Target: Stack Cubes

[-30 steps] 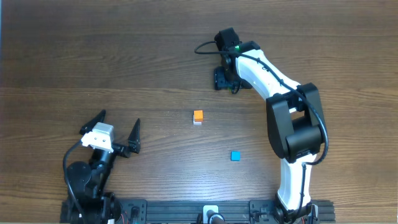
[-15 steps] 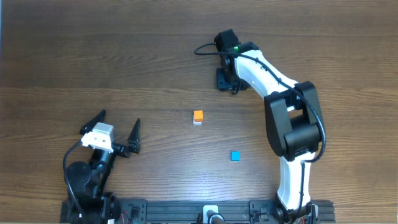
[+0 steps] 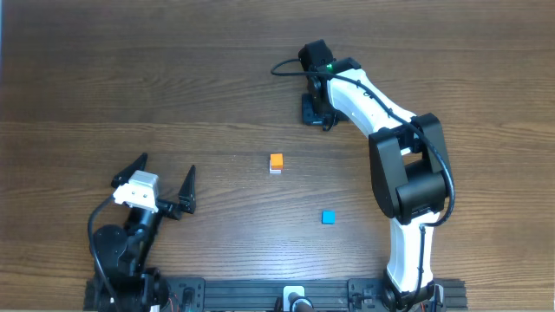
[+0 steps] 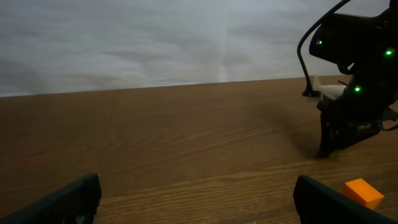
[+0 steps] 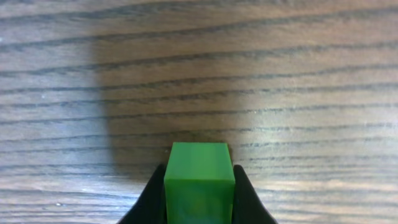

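Overhead: fixed high, looking straight down on the whole tabletop, arm bases along the bottom edge. Left wrist: low, nearly level across the wood, facing the right arm and orange cube, both shared with overhead. Right wrist: very close, angled down at the green cube between the right pincer tips.

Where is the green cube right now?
The green cube is clamped in the right gripper, over the far part of the table, just right of centre in the top view, beyond the orange cube.
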